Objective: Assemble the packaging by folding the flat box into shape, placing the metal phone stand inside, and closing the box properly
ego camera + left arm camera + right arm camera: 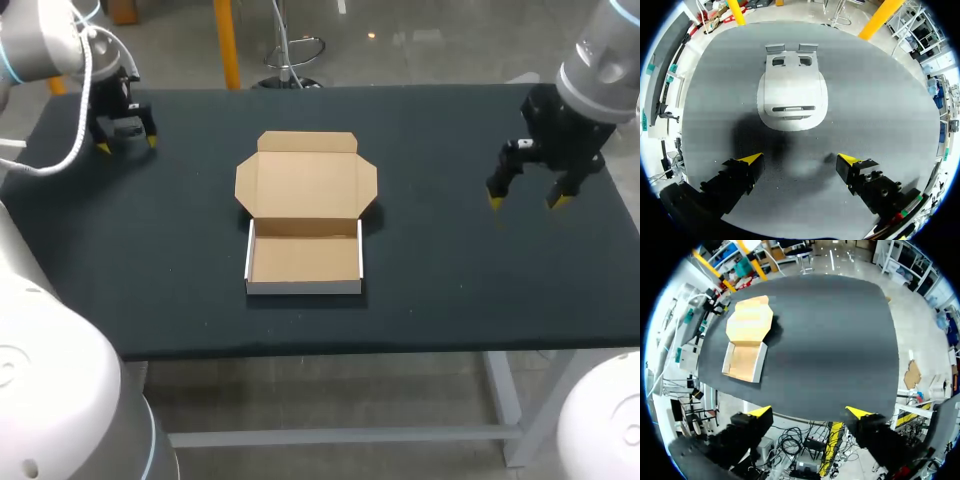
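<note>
Box (pixel 303 287) at mid-table (pixel 450 290): tray formed, nothing in it, lid (pixel 305 185) laid open flat behind the tray, tuck flap (pixel 307 142) at the lid's far edge.

Our left gripper (pixel 127 144) hangs well off the box's lid-side left corner, jaws apart and holding nothing. Our right gripper (pixel 526 202) hangs well off the box's right side, jaws likewise apart and empty.

Metal phone stand (pixel 792 95): seen whole only from the left wrist, lying flat just ahead of the open fingers. From above we see only part of it, grey between the left gripper's fingers. The rest is probably hidden under our left arm, so well apart from the box.

Risks as we judge them:
- The stand lies low and smooth on the table. The fingertips may skate off its edges, or lift one side so it tilts and drops.
- The carry to the box is long, so a weak pinch could let go short of it.
- The box looks light and nothing braces it. If the stand lands on a wall, it may shove the tray or collapse a side.
- If the lid is closed one-handed, the box may slide and the flap may miss its slot.
</note>
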Tool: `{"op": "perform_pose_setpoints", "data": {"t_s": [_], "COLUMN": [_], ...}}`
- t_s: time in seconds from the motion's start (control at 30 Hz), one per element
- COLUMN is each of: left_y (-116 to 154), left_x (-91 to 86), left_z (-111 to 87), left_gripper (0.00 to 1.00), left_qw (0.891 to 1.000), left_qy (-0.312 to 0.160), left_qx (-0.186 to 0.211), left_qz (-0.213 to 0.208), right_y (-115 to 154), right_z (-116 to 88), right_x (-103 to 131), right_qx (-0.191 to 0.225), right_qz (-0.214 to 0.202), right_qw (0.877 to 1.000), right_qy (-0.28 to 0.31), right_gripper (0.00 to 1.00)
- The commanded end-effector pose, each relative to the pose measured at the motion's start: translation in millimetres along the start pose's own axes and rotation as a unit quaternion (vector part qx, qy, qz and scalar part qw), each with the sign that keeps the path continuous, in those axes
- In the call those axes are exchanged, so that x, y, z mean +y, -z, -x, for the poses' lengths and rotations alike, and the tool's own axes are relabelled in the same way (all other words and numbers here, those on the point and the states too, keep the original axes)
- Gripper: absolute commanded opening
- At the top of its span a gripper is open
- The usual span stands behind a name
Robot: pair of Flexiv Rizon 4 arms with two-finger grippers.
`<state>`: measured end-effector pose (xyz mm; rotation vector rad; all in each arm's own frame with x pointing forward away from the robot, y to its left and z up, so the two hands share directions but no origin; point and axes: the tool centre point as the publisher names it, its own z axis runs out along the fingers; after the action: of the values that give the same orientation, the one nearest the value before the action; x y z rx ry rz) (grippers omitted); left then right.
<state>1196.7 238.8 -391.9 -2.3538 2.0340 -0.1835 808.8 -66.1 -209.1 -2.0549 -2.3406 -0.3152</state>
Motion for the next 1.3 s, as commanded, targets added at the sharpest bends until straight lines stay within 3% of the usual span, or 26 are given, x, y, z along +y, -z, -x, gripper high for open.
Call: {"op": "perform_pose_setpoints", "data": {"t_s": [0.03, 0.87, 1.3], "left_y": [-3, -7, -11], "left_x": [-12.3, -43.1, -61.8], "left_z": [0.3, 2.2, 5.2], "left_gripper": [1.0, 1.0, 0.93], "left_qw": [0.999, 0.999, 0.999], "left_qy": [0.0, -0.003, 0.001], "left_qx": [-0.001, -0.005, -0.008], "left_qz": [0.046, 0.047, 0.046], "right_y": [2, 2, 2], "right_z": [0, 0, 0], "right_x": [0, 0, 0], "right_qx": [-0.001, -0.001, -0.001], "right_qz": [-0.002, -0.002, -0.002], "right_qw": [1.0, 1.0, 1.0], "right_qy": [0.0, 0.0, 0.0], "right_gripper": [1.0, 1.0, 1.0]}}
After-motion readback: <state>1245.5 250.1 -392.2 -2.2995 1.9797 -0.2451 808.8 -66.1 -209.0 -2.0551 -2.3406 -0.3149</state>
